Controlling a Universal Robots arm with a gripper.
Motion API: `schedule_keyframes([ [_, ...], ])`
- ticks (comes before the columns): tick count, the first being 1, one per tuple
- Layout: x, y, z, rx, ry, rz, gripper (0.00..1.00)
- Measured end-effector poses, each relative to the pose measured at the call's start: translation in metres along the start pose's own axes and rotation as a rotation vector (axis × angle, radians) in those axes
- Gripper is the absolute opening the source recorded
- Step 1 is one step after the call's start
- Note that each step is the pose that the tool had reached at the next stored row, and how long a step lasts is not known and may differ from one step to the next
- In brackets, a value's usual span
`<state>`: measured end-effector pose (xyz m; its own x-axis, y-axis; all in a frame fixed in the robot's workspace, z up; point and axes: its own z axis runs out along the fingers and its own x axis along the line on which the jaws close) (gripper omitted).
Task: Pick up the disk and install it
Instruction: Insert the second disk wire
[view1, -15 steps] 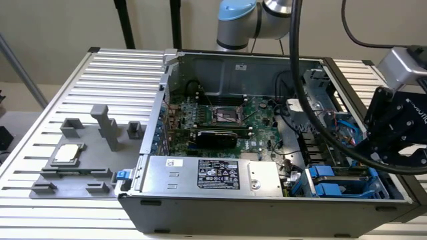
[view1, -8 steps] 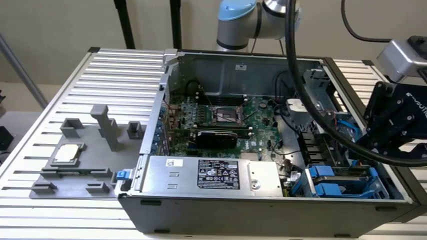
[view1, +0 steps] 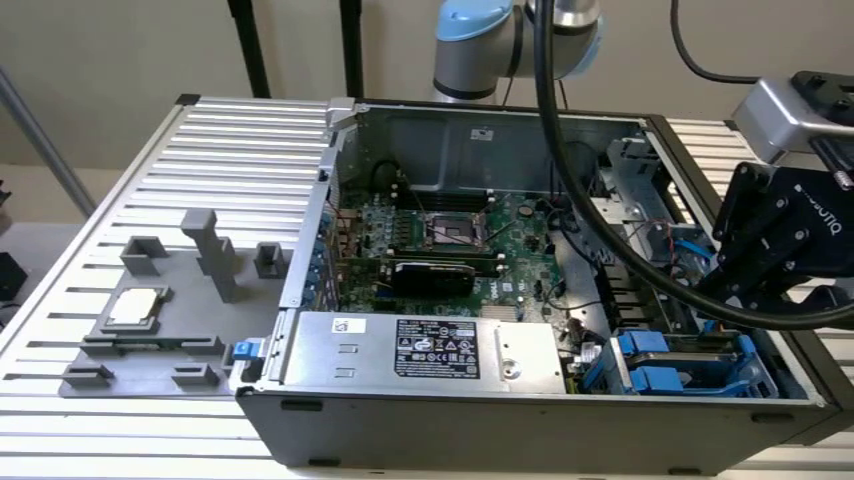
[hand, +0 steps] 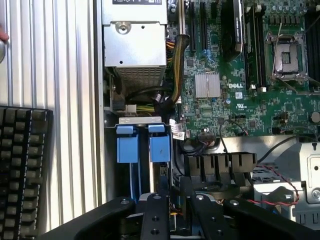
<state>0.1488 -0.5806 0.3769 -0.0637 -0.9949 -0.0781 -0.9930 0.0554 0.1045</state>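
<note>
A black pincer (view1: 787, 262) on the robot arm hangs over the corner of an open computer case (view1: 534, 420) at the exterior view's right, just above the blue drive bay; whether its fingers are spread or clenched cannot be told, and nothing can be seen held between them. The disk (view1: 701, 345) stands on edge in that bay, only a narrow grey edge showing beside the bright blue frame, with two blue plastic tabs (hand: 145, 145) standing side by side at the bay's end. In the wrist view the pincer's dark links (hand: 170, 217) hover close over the same bay. Inside the case sit a green motherboard (view1: 441, 235) and a silver power supply (view1: 427, 350). The case rests on a slatted metal table (view1: 134, 170), beside a grey fixture tray (view1: 147, 340) carrying a small square chip (view1: 136, 306)
</note>
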Motion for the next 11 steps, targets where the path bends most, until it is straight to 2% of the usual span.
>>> schedule_keyframes([
  [11, -0.0001, 0.0000, 0.0000, 0.0001, 0.0000, 0.000, 1.00],
])
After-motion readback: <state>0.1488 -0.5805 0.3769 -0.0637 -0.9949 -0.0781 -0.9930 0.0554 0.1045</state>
